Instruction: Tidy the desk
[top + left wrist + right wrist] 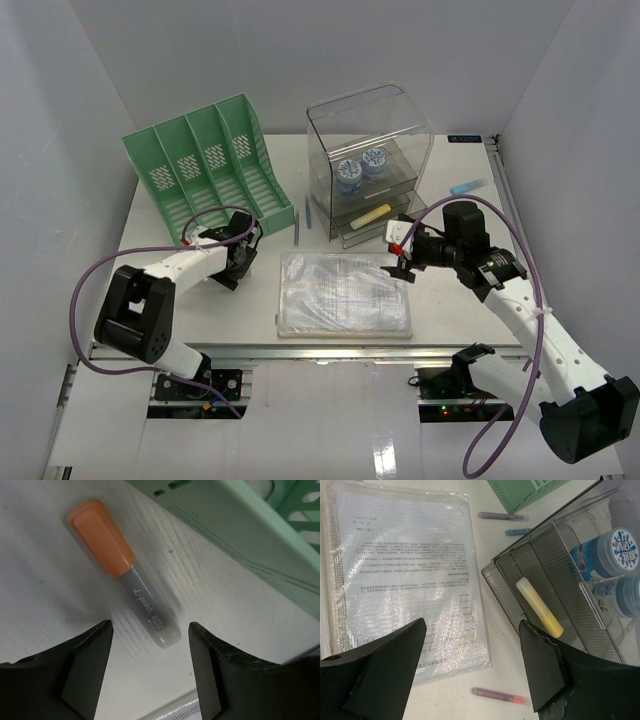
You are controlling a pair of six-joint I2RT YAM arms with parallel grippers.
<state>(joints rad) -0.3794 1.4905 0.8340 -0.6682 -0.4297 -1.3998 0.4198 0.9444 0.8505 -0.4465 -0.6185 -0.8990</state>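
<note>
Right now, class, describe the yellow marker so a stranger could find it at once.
Find the clear drawer box at the back of the desk, right of the green file rack. In its pulled-out drawer, below two blue-lidded jars, lies the yellow marker, the only pen inside the box.

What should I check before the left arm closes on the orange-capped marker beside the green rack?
1. The left fingers open, straddling the orange-capped marker: ok.
2. Marker flat on the desk: ok.
3. Marker apart from the green rack: ok.
4. Marker square to the fingers: not ok, it lies slanted, with only its grey end between the tips.
5. The right fingers open and empty: ok.
</note>
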